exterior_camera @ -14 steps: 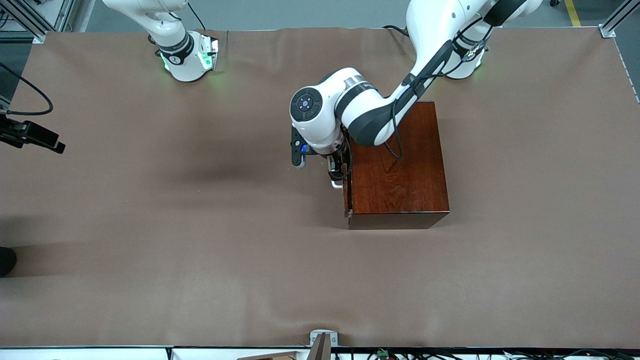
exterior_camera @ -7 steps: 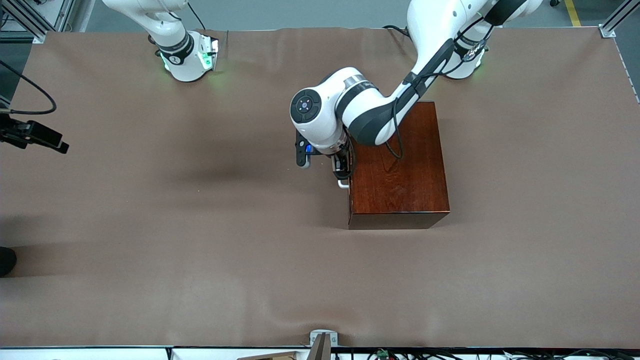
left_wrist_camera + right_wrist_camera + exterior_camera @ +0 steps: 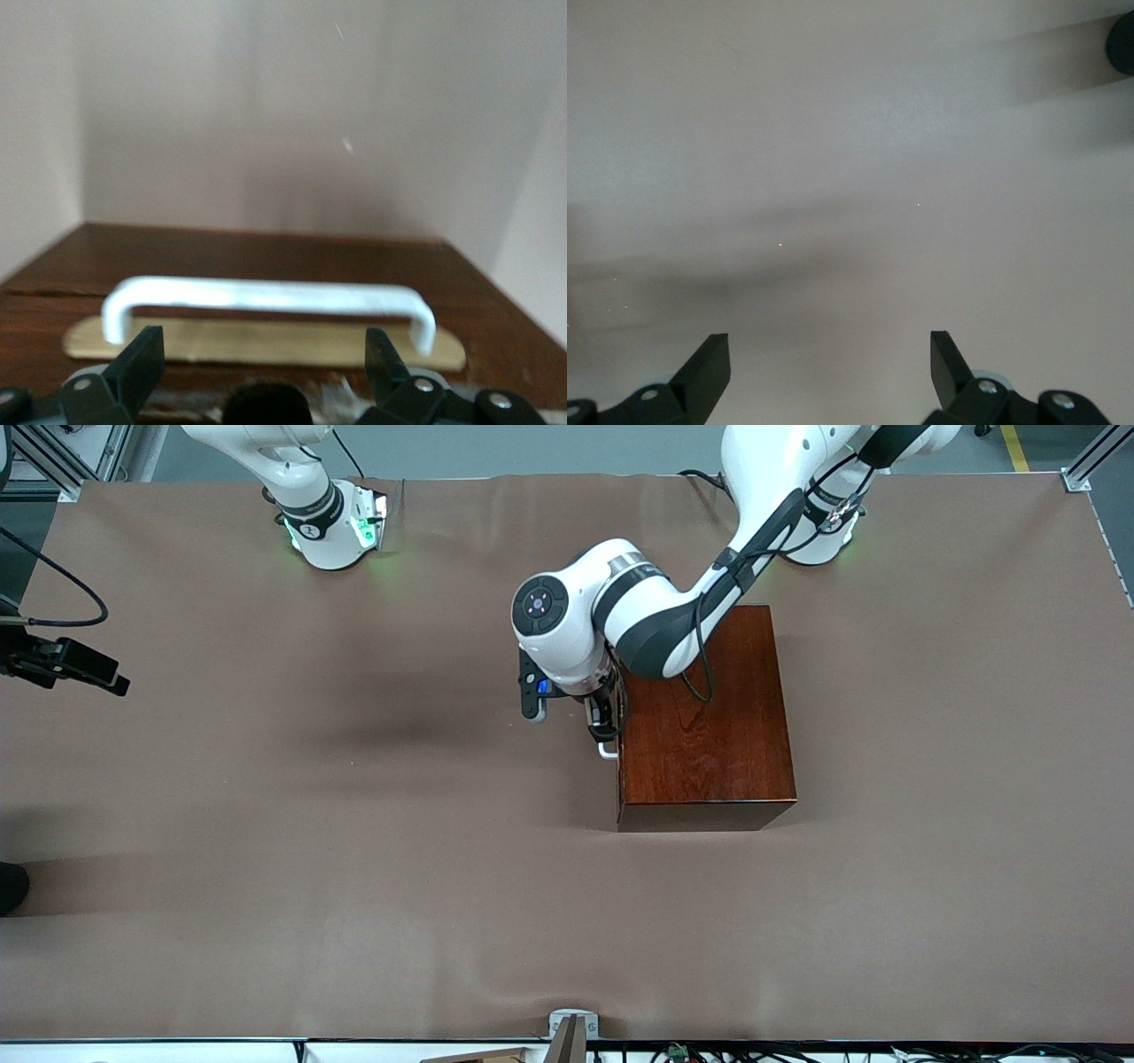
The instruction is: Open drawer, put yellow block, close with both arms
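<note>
A brown cloth covers the table [image 3: 266, 824], where the wooden box [image 3: 709, 726] stands with its drawer [image 3: 266, 345] shut; the yellow block is nowhere visible. The left gripper [image 3: 266, 367] hangs spread wide just beside the white handle [image 3: 266, 297], so the closing looks finished, and the next move is probably backing away from the handle without snagging it. The right gripper [image 3: 830, 367], also wide and empty, waits over bare cloth at the right arm's end of the table.

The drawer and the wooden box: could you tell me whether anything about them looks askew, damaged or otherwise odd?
Nothing stands out. The drawer sits shut and flush in the wooden box, its handle straight, with the open left gripper in front of it. The yellow block is not visible.
</note>
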Controlling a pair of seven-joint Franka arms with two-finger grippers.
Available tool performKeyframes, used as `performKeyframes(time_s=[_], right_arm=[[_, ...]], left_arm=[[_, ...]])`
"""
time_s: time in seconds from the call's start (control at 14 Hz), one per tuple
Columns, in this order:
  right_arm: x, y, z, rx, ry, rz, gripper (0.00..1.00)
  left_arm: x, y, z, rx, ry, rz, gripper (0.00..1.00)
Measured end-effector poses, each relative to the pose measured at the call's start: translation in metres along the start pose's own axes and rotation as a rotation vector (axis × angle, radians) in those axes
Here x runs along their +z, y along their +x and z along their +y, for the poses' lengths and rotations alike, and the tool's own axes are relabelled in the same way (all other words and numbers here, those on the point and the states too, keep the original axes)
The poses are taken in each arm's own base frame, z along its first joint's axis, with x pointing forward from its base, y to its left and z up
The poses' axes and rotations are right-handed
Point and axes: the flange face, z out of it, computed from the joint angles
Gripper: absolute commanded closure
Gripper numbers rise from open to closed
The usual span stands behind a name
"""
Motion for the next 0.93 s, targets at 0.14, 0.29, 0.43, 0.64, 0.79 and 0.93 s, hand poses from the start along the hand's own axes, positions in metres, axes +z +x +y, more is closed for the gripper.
performKeyframes(time_s=[0.14, 0.29, 0.43, 0.64, 0.79, 0.93], right_arm=[[-0.001, 0.000, 0.000, 0.000, 0.000, 0.001, 0.00], [-0.001, -0.001, 0.000, 0.000, 0.000, -0.001, 0.00], [-0.001, -0.003, 0.000, 0.000, 0.000, -0.013, 0.00], [-0.002, -0.005, 0.000, -0.001, 0.000, -0.019, 0.00], [-0.002, -0.005, 0.000, -0.002, 0.000, -0.020, 0.00], [-0.002, -0.005, -0.001, -0.003, 0.000, -0.020, 0.00]], left_arm=[[-0.013, 0.008, -0.003, -0.084, 0.029, 0.075, 0.00], [-0.031, 0.006, -0.010, -0.216, 0.022, 0.131, 0.00], [-0.068, -0.015, -0.027, -0.346, 0.045, 0.176, 0.00], [-0.134, -0.103, -0.073, -0.516, 0.084, 0.179, 0.00], [-0.169, -0.184, -0.110, -0.642, 0.106, 0.179, 0.00], [-0.189, -0.255, -0.133, -0.751, 0.110, 0.157, 0.00]])
